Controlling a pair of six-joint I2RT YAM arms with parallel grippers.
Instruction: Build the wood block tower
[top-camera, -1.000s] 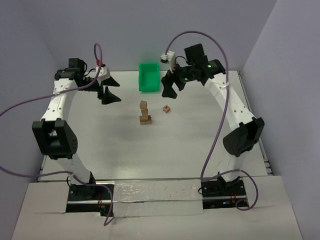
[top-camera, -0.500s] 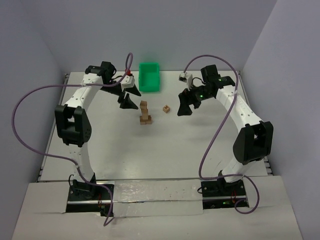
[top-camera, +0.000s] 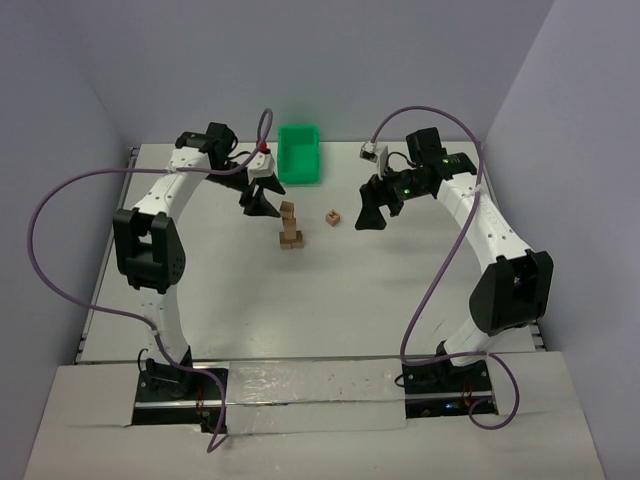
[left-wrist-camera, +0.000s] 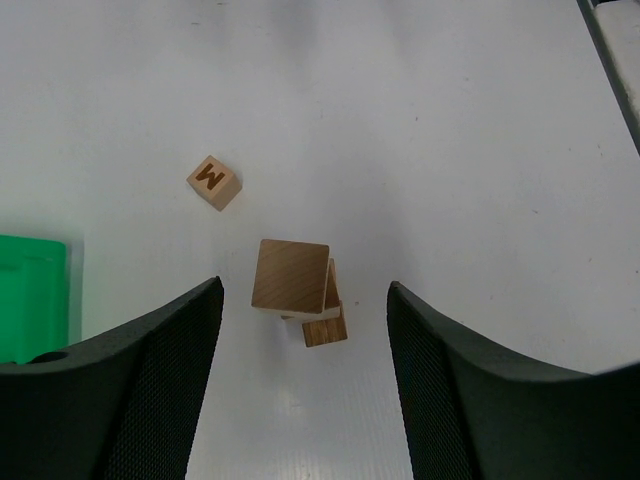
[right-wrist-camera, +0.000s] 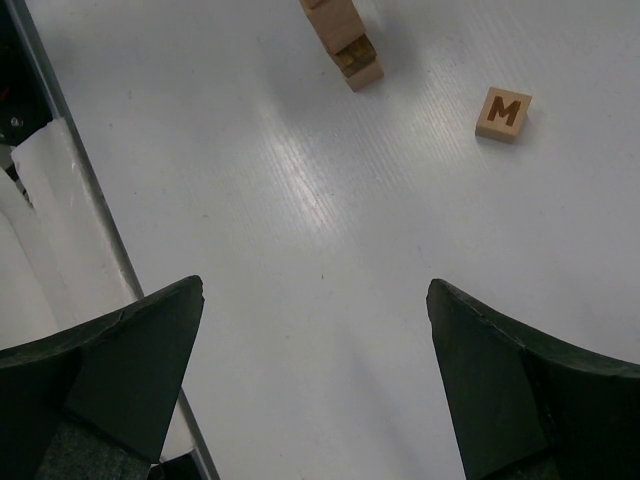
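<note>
The tower (top-camera: 289, 226) of tan wood blocks stands mid-table, a narrow column on a wider base. In the left wrist view its top block (left-wrist-camera: 290, 275) shows from above, with a lower block (left-wrist-camera: 325, 330) jutting out beneath. A loose block marked M (top-camera: 332, 217) lies to its right, also in the wrist views (left-wrist-camera: 213, 182) (right-wrist-camera: 503, 112). My left gripper (top-camera: 262, 203) hovers just left of the tower, open, and touches nothing (left-wrist-camera: 303, 290). My right gripper (top-camera: 372, 215) hangs wide open to the right of the loose block, over bare table (right-wrist-camera: 315, 290).
A green bin (top-camera: 299, 153) sits at the back, just behind the tower; its corner shows beside my left finger (left-wrist-camera: 30, 295). The table's edge strip (right-wrist-camera: 60, 200) runs along the left of the right wrist view.
My left arm has swung in from the far left to the tower's side, its jaws narrowing somewhat. My right arm has come away from the bin, down beside the loose block.
</note>
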